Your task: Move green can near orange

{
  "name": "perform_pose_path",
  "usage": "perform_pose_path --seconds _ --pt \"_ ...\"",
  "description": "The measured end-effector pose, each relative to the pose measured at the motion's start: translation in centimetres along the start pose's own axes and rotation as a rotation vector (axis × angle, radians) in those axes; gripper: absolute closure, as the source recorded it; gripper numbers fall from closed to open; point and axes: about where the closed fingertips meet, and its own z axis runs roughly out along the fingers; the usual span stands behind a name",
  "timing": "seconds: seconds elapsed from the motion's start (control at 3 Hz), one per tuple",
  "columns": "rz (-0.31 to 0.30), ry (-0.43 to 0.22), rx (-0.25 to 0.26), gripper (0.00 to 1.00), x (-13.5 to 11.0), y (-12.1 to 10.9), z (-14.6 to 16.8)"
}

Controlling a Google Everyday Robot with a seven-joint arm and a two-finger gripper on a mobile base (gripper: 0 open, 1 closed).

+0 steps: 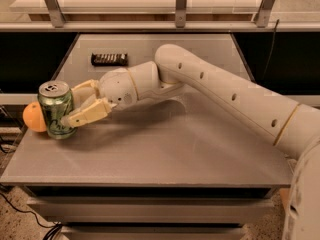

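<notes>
Across tabletop (175,154) from right: reaches low and leftward with arm (225,94), elbow raised, wrist near level. Ends with gripper (70,106) at left edge, fingers (90,113) clamped on green can (56,111), one far side, one near side. Holds can roughly upright, right against orange (33,118); covers orange's right part. Cannot tell if can base rests on tabletop. Cut off at right edge: upper arm. Dark snack bar (109,59) at back, markings unreadable.
</notes>
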Motion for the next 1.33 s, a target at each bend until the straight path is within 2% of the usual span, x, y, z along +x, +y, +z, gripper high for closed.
perform_pose_path --seconds 0.33,1.33 --pt "-0.024 -0.012 0.004 0.82 -0.24 -0.2 0.33" --pt "-0.033 -0.014 -0.013 0.13 -0.33 -0.34 0.6"
